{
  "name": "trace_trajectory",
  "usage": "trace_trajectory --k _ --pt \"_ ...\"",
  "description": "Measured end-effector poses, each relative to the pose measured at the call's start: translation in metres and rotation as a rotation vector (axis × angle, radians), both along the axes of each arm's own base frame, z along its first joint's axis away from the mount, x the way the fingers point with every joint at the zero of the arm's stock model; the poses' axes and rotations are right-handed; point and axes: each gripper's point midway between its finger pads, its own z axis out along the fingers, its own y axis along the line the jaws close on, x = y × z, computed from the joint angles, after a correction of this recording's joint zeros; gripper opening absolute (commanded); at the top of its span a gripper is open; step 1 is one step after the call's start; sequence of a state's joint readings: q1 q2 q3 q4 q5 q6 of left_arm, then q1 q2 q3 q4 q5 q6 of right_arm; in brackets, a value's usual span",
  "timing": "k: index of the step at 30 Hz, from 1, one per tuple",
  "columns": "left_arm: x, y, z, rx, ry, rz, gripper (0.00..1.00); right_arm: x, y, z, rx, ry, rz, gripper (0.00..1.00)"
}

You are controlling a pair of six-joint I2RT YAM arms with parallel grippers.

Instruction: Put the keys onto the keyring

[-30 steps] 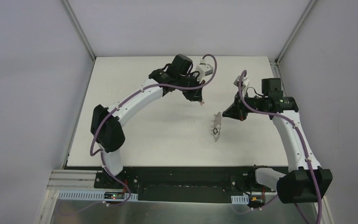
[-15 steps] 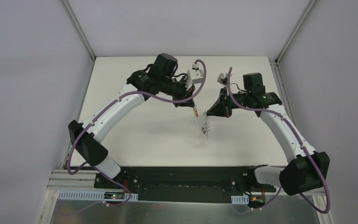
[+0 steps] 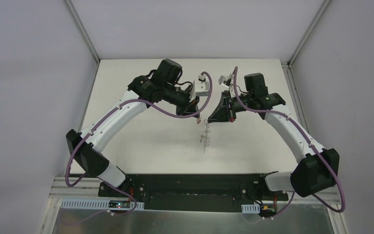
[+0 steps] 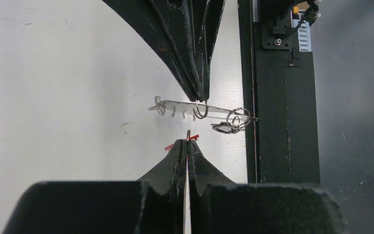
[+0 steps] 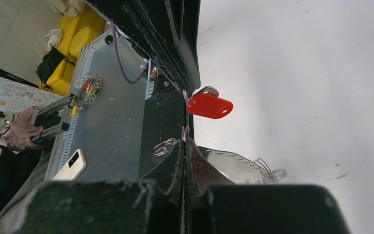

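Here, over a white table [image 3: 151,141] between pale walls [image 3: 29,97], left gripper [image 4: 187,144] pinches the red key's wire ring, right gripper [image 5: 185,141] clamps the thin wire-looped keyring [image 4: 219,109].

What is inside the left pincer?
The left pincer is shut on the red key's wire ring. The red head hangs from it in plain view.

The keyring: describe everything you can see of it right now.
The keyring is a thin grey band, plastic by its look, with small holes and several silver wire loops along one edge. The right hand pinches one of its wire loops, so it hangs below that hand. A small dark tag dangles by one end loop. The left hand holds the red key just beside it, not touching.
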State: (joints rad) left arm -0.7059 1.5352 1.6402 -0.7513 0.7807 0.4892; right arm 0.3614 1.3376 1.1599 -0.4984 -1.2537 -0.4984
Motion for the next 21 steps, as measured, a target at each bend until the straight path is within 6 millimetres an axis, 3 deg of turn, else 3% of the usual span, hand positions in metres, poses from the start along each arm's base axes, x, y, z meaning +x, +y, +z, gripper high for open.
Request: trace_trajectory --k 13,21 --pt "-0.007 -0.002 0.002 -0.026 -0.012 -0.067 0.00 -0.011 0.012 0.002 0.039 0.059 0.085 0.00" --pt "-0.014 -0.002 -0.010 -0.019 0.015 -0.095 0.00 -0.013 0.019 0.006 0.058 0.090 0.128 0.00"
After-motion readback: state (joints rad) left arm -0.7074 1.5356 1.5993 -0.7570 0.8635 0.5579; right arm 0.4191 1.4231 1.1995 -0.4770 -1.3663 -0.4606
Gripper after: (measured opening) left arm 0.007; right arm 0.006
